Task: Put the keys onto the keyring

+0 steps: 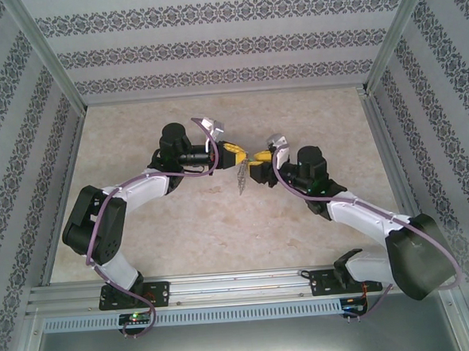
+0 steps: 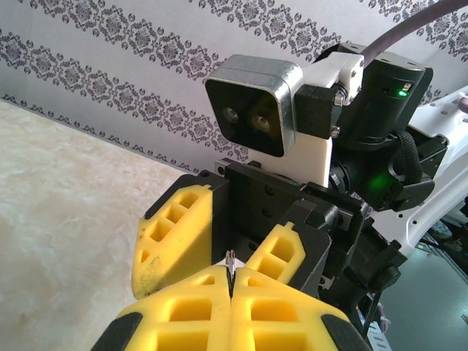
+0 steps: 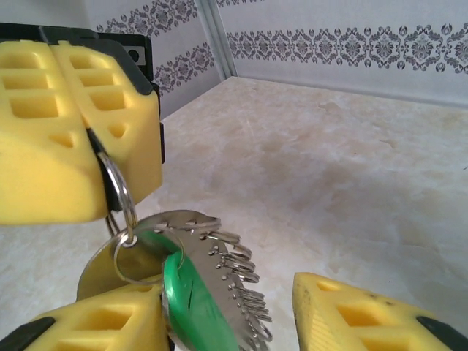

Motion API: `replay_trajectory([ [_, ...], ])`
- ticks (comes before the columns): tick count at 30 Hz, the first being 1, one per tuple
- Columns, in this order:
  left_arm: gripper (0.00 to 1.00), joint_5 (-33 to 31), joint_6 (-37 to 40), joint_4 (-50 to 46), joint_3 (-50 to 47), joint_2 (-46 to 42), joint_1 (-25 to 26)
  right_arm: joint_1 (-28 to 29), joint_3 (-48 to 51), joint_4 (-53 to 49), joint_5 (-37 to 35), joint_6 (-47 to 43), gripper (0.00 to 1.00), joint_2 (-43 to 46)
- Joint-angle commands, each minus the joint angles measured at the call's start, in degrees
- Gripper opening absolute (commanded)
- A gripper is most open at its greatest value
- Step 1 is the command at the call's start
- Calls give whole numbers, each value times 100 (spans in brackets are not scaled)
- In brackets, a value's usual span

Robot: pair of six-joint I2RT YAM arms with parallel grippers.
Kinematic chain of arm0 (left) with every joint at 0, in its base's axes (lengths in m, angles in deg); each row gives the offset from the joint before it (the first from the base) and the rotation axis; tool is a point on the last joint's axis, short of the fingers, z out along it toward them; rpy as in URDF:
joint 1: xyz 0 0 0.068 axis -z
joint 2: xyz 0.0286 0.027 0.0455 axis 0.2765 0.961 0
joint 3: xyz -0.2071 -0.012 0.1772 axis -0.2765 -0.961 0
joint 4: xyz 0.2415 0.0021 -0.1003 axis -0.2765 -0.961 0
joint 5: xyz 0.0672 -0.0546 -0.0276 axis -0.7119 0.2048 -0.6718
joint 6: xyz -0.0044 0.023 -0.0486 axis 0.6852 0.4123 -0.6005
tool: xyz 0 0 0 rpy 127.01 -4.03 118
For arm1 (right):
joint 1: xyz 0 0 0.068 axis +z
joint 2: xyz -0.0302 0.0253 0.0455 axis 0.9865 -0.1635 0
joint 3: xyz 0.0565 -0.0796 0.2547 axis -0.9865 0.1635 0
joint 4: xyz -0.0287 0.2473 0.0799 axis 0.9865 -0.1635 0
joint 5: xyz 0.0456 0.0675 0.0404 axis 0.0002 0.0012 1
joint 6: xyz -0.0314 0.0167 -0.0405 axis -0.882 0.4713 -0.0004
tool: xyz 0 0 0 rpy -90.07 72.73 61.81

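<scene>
Keys (image 3: 191,307) between spread right gripper (image 3: 228,303) fingers (image 3: 351,314); left gripper (image 3: 91,139) clamps keyring (image 3: 212,256).

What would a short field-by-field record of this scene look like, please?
left gripper: shut on a small silver ring, held above the table
hanging from the ring: green tag and keyring with its row of small rings
right gripper: open, one finger on each side of the hanging bunch
green tag: close beside one right finger, not clamped
arms: meeting mid-table, grippers facing each other
</scene>
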Motion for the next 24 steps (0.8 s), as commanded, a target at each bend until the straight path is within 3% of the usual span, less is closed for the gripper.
replay_trajectory([
  [1,0,168,-55,76,126,-142,38,46,-203,130,120,-108,40,-105],
  [7,0,195,-99,111,174,-124,38,28,-101,-27,161,-221,38,-14],
  [17,0,177,-121,129,246,-106,41,-83,47,-229,159,-277,7,296],
  [20,0,139,-112,129,257,-104,38,-112,34,-394,124,-341,1,419],
  [24,0,128,-39,43,266,-123,38,-119,-85,-799,-22,-491,0,584],
])
